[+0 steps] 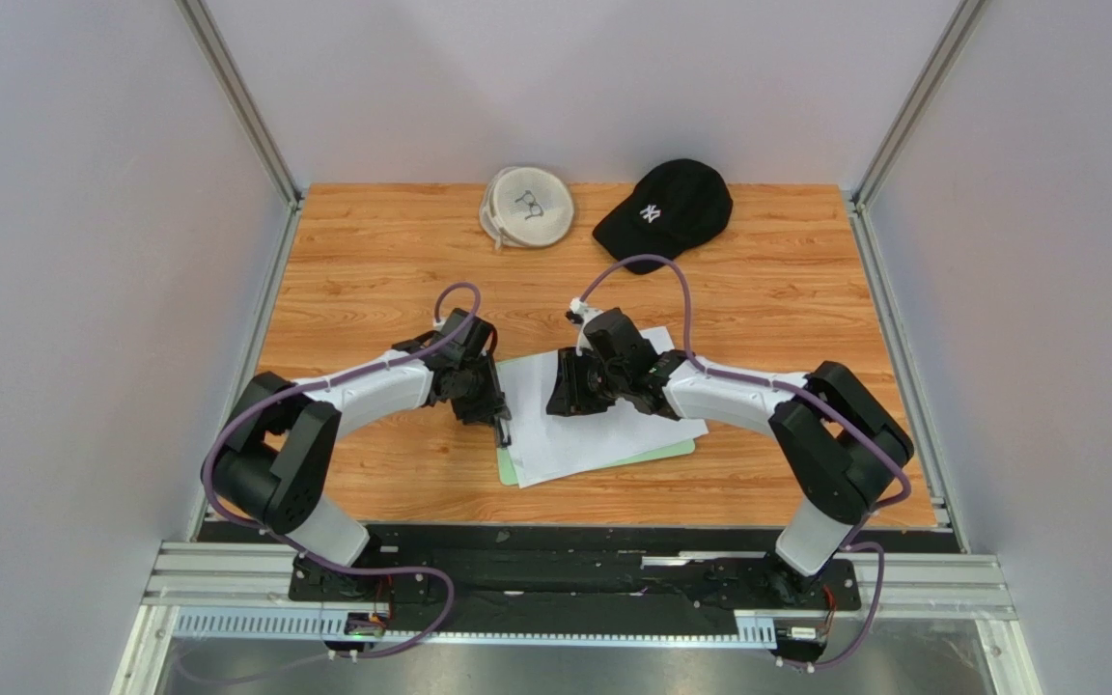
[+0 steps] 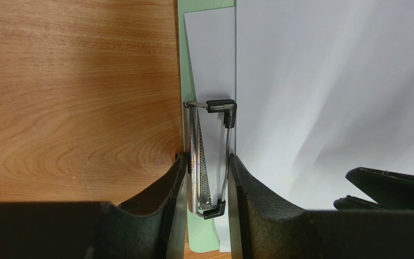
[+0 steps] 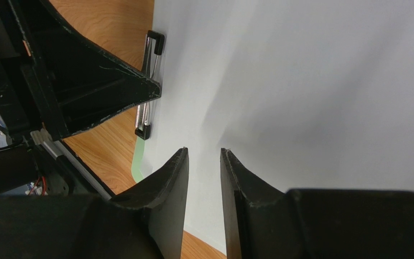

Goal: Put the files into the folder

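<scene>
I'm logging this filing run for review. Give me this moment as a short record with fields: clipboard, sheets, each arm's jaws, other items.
Folder: pale green clipboard flat on the wooden table, mostly under paper
Files: white sheets lying on the clipboard, blank side up
Clip: metal clip at the clipboard's end nearest the left arm
Left gripper: jaws closed on the metal clip
Right gripper: over the sheets, jaws narrowly apart; they hold nothing
Other items: black cap and round white fabric item near the table's far edge
</scene>
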You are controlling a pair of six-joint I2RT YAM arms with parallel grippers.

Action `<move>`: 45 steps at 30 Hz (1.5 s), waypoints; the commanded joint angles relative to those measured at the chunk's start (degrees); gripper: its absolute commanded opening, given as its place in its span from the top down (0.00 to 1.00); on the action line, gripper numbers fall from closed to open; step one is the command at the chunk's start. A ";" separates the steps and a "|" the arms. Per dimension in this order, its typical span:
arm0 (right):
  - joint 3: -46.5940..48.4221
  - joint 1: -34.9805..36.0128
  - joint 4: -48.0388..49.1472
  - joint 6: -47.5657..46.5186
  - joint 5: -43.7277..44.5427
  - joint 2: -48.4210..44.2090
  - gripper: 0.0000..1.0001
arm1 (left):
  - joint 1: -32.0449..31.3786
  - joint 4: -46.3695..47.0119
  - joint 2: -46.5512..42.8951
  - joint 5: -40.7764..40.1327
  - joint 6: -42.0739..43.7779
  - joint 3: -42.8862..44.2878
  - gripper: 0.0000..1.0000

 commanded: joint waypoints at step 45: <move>1.24 2.64 -4.14 10.67 4.79 5.46 0.80 | -0.37 5.12 -4.22 -3.81 -3.45 -8.47 1.00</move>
